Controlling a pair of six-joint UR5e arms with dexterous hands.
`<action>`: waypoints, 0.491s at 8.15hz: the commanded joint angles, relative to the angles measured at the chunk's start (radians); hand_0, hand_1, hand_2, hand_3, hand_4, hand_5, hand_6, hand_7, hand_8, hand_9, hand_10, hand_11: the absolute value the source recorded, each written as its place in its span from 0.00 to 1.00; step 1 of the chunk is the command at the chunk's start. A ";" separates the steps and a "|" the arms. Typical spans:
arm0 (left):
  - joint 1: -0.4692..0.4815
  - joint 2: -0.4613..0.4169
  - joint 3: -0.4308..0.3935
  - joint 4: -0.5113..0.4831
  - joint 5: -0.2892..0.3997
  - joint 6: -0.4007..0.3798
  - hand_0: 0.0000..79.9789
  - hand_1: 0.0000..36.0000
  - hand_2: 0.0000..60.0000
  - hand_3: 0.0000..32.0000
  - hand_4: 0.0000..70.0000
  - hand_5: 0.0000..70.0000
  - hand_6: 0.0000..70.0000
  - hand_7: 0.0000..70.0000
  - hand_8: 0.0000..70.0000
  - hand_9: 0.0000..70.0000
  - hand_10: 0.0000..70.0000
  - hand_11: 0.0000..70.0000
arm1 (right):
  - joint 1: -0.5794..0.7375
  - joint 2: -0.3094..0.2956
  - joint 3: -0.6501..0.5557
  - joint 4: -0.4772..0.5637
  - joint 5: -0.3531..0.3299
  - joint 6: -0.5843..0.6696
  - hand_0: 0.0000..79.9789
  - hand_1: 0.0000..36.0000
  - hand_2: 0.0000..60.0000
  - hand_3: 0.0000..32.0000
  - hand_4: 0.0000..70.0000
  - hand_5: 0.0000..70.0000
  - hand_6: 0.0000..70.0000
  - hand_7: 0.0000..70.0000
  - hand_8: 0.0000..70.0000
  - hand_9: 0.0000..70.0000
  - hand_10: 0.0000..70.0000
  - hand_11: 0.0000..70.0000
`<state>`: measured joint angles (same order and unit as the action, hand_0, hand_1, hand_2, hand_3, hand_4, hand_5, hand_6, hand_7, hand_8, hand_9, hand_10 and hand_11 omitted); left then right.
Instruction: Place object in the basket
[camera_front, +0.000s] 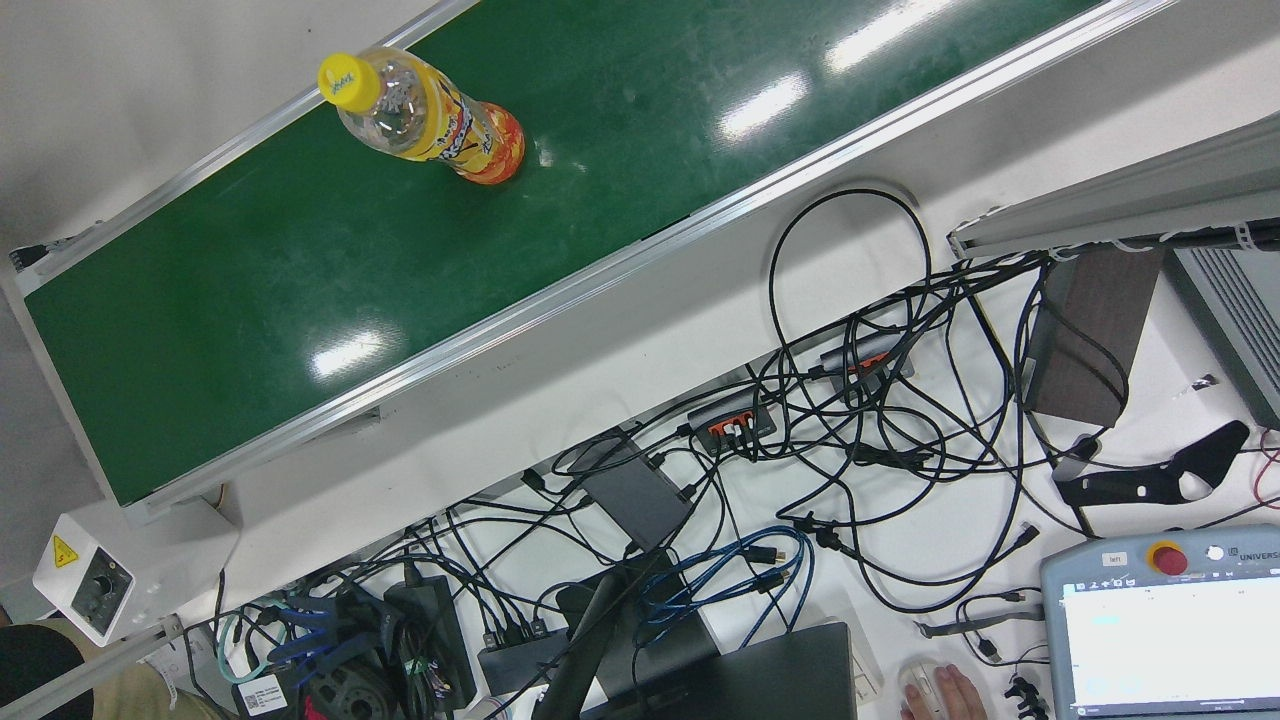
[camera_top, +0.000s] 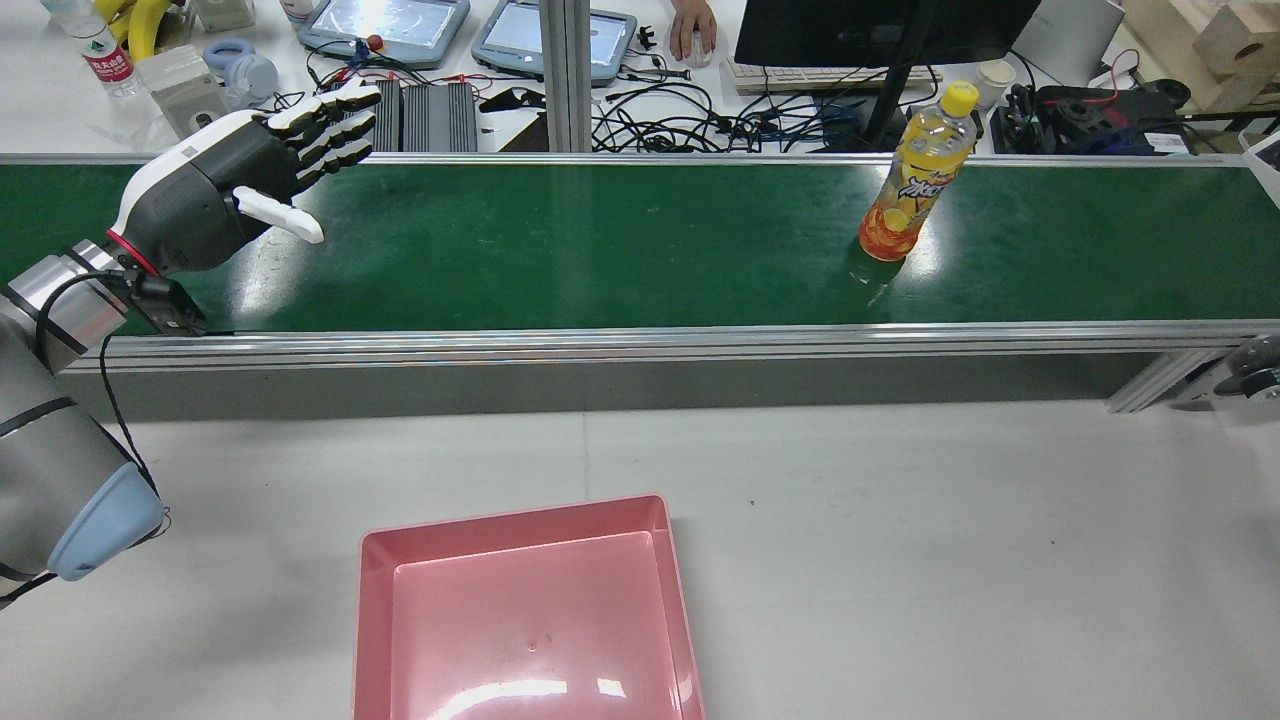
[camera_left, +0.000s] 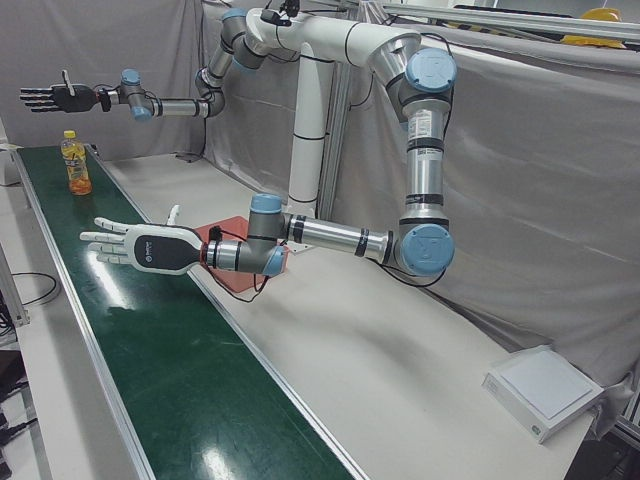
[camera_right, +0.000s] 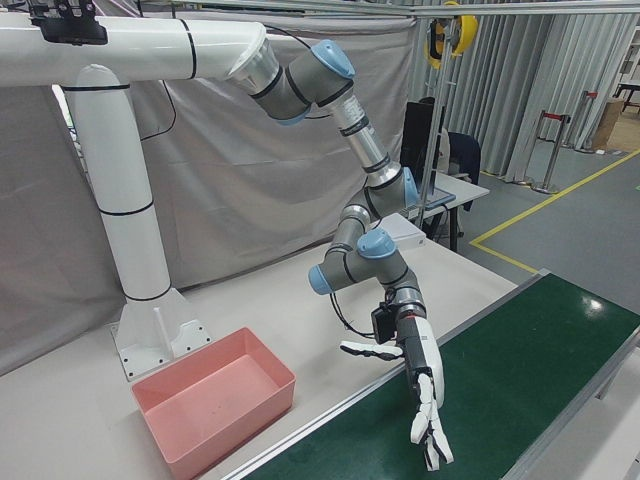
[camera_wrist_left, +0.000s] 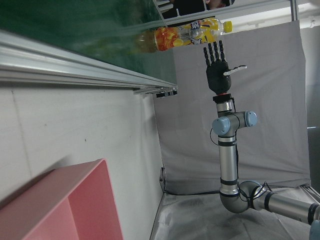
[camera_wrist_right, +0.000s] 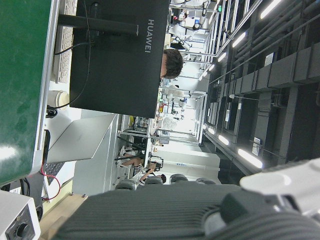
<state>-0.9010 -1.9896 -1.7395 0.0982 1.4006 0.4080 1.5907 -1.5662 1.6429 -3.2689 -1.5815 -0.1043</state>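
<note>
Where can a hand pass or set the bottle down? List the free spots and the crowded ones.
Free: the green belt between the open left hand and the upright bottle; the white table right of the pink basket; the basket's bare floor. Crowded: the desk beyond the belt, with tangled cables, pendants and a monitor. The right hand hangs open beyond the bottle.

1 bottle (camera_top: 915, 180), 1 basket (camera_top: 520, 610), 2 hands (camera_top: 215, 190) (camera_left: 60, 97).

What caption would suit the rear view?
Open left hand waits over the green belt; bottle upright, pink basket empty.
</note>
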 joint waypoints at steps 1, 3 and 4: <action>0.001 0.000 0.000 0.000 0.000 0.000 0.65 0.30 0.00 0.13 0.17 0.22 0.00 0.00 0.09 0.10 0.07 0.12 | 0.000 0.000 0.000 0.000 0.000 0.000 0.00 0.00 0.00 0.00 0.00 0.00 0.00 0.00 0.00 0.00 0.00 0.00; -0.001 0.000 -0.002 0.000 0.000 -0.002 0.65 0.30 0.00 0.11 0.17 0.21 0.01 0.00 0.09 0.10 0.08 0.14 | 0.000 0.000 0.000 0.000 0.000 0.000 0.00 0.00 0.00 0.00 0.00 0.00 0.00 0.00 0.00 0.00 0.00 0.00; 0.001 0.000 0.000 0.000 0.000 -0.002 0.65 0.30 0.00 0.10 0.18 0.21 0.01 0.00 0.09 0.10 0.08 0.14 | 0.000 0.000 0.000 0.000 0.000 0.002 0.00 0.00 0.00 0.00 0.00 0.00 0.00 0.00 0.00 0.00 0.00 0.00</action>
<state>-0.9009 -1.9896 -1.7399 0.0982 1.4005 0.4069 1.5907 -1.5662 1.6429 -3.2689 -1.5815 -0.1043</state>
